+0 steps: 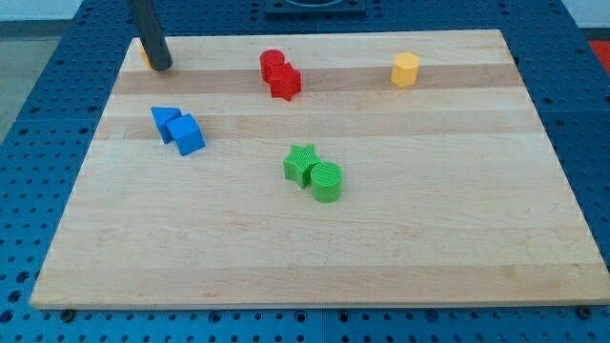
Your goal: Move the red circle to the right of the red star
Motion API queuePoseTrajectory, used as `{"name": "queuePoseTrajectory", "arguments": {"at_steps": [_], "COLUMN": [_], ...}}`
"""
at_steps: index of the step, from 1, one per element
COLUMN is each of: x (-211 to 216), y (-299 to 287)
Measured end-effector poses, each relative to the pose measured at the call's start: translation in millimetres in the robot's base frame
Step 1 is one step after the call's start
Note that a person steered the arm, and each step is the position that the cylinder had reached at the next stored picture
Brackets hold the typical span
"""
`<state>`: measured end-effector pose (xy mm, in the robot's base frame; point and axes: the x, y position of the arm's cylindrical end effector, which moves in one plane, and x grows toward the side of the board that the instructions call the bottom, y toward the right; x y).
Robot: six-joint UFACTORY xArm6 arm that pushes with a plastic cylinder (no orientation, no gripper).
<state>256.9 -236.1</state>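
The red circle (pixel 272 63) sits near the view's top centre, touching the red star (pixel 285 82), which lies just below and to its right. My tip (pixel 159 67) rests at the board's top left corner, far to the left of both red blocks. A yellow block (pixel 144 54) is mostly hidden behind the rod.
A blue triangle (pixel 164 121) and a blue cube (pixel 188 134) touch at the left. A green star (pixel 302 164) and a green circle (pixel 327 181) touch in the middle. A yellow hexagon (pixel 405 70) stands at the top right. The wooden board (pixel 457 248) lies on a blue pegboard.
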Motion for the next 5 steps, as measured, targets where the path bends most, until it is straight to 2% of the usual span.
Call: {"name": "queuePoseTrajectory", "arguments": {"at_steps": [2, 5], "x": [0.1, 20.2], "y": [6.1, 127.0]}}
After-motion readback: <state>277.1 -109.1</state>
